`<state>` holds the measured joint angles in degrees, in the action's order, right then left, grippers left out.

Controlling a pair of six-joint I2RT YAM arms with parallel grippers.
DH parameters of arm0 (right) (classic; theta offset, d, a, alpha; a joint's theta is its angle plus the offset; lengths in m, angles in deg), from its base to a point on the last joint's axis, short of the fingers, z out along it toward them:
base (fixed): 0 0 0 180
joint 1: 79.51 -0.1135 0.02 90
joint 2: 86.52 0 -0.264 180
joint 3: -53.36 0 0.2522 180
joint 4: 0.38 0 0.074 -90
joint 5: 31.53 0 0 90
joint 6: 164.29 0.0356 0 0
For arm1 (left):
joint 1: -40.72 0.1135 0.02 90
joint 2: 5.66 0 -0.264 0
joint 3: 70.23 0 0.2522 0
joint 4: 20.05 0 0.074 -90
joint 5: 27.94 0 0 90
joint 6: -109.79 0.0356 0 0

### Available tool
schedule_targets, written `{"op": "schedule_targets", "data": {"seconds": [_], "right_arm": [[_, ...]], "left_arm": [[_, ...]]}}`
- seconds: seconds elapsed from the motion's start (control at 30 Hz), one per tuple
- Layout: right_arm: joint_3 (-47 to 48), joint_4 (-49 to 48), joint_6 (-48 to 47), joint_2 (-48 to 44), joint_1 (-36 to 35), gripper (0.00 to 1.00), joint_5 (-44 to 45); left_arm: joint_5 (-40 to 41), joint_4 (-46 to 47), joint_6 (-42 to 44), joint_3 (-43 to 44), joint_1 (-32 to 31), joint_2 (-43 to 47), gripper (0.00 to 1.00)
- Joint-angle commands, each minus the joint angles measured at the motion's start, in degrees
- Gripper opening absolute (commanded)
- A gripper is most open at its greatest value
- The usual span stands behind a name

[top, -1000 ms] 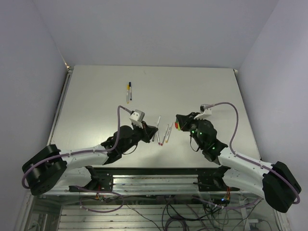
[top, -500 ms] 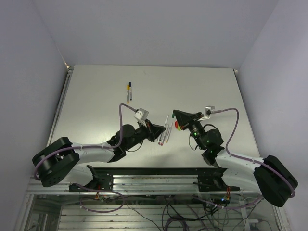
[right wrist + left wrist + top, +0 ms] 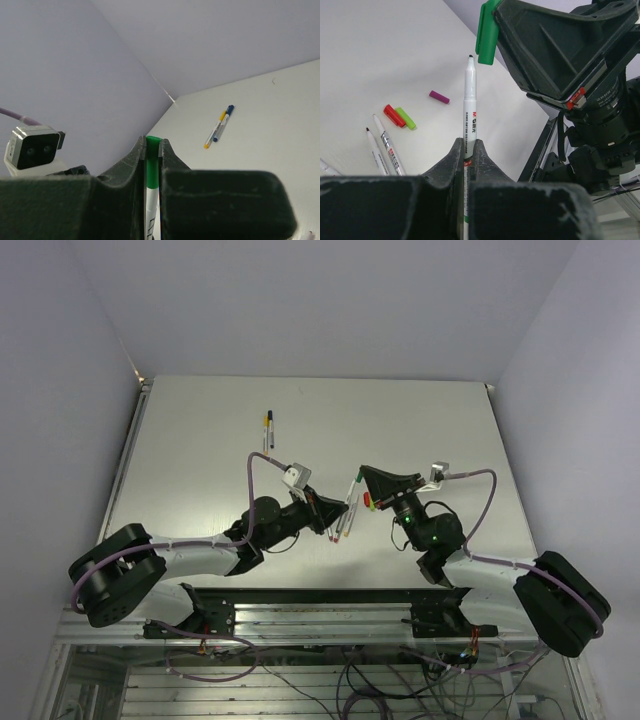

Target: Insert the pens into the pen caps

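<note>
My left gripper [image 3: 468,145] is shut on a white pen [image 3: 470,102] with a dark tip and holds it upright, tip up. My right gripper [image 3: 152,142] is shut on a green pen cap [image 3: 152,162]. In the left wrist view the green cap [image 3: 487,32] hangs just above and right of the pen's tip, close to it but not over it. In the top view the two grippers, left [image 3: 325,512] and right [image 3: 362,480], face each other with the pen [image 3: 350,498] between them. Magenta [image 3: 439,97], red [image 3: 393,115] and yellow-green [image 3: 406,118] caps lie on the table.
Three uncapped pens [image 3: 385,145] lie on the table beside the loose caps, under the left gripper in the top view [image 3: 340,527]. Two capped pens, one yellow and one blue [image 3: 219,126], lie side by side farther back [image 3: 267,430]. The left wrist camera housing [image 3: 34,147] shows left of my right jaws.
My left gripper has lifted and carried the pen right towards the right gripper. My right gripper has turned left to face it, bringing the green cap close to the pen's tip.
</note>
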<state>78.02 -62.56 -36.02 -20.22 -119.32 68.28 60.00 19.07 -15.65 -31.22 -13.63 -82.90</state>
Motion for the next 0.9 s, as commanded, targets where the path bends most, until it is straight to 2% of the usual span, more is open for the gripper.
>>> {"op": "schedule_targets", "data": {"seconds": [0.0, 0.87], "right_arm": [[1.0, -3.5, -0.7, 0.4, 0.2, 0.00, 0.1], [3.8, -2.6, -4.1, 2.8, 0.2, 0.00, 0.6]], "left_arm": [[-2.2, 2.4, 0.0, 1.4, 0.3, 0.4, 0.07], [-3.4, 2.7, 0.2, 1.0, 0.3, 0.7, 0.07]]}}
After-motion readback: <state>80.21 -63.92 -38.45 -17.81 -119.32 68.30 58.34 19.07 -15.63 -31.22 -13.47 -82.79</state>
